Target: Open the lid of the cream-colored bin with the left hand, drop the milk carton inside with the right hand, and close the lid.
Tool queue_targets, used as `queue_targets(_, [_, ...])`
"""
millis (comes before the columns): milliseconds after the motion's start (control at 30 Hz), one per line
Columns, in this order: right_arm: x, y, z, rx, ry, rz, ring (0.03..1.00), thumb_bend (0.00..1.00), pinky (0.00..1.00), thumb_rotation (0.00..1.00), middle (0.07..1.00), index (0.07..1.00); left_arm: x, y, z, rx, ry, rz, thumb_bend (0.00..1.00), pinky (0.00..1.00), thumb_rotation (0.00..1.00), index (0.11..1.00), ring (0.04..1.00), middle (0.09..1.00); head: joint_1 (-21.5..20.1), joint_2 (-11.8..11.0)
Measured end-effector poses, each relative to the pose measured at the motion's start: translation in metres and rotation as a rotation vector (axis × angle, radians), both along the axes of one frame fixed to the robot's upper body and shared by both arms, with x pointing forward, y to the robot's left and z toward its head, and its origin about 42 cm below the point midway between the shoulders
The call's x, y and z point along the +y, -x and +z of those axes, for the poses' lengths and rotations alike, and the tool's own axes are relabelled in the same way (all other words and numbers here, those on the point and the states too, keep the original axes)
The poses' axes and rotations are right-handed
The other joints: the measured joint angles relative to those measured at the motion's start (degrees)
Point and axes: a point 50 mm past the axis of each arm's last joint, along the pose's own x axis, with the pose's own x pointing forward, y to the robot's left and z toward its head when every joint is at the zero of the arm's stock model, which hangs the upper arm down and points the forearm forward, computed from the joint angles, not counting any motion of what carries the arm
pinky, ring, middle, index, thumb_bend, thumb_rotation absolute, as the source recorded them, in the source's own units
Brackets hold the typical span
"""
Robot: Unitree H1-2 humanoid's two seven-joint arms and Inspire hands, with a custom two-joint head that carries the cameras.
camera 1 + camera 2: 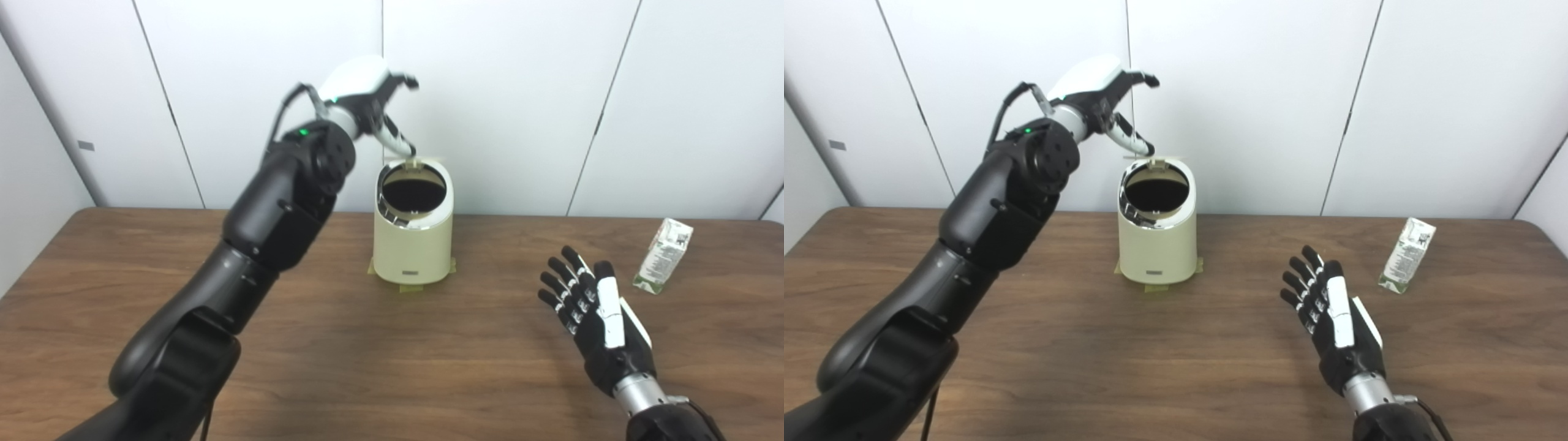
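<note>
The cream-colored bin (413,245) stands at the middle back of the table with its dark inside showing. Its lid (422,161) is tipped up and back behind the rim. My left hand (367,98) hovers above the bin's back edge, fingers spread wide, with one fingertip reaching down to the raised lid's edge. The milk carton (664,256), white and green, stands slightly tilted at the far right. My right hand (591,309) is open, palm facing left with nothing in it, low over the table to the left of and nearer than the carton.
The brown wooden table (367,355) runs across the whole view. White wall panels (502,92) rise right behind the bin. Small yellow tape pieces (410,286) stick out from under the bin's base. My left arm crosses the table's left half.
</note>
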Motion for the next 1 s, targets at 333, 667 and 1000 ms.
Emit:
queue_targets(333, [-0.002,-0.001,-0.003,0.008,0.008,0.000,0.924,0.73,0.88,0.84,0.944,0.957,0.059,0.040,-0.097,0.107,0.430,0.114,0.38,0.72,0.50,0.825,0.796,0.825,-1.0,-0.9])
queue_targets(667, [-0.001,0.008,0.009,-0.030,0.050,0.005,0.910,0.76,0.83,0.50,0.950,0.957,0.090,0.109,-0.154,0.182,0.803,0.145,0.37,0.81,0.95,0.877,0.866,0.886,-3.1,-1.5])
queue_targets(1000, [-0.014,0.011,0.017,-0.062,0.013,-0.024,0.924,0.87,0.75,0.23,0.966,0.926,0.080,0.188,-0.190,0.257,1.138,0.082,0.49,0.99,1.00,0.996,0.981,0.990,-5.3,-0.8])
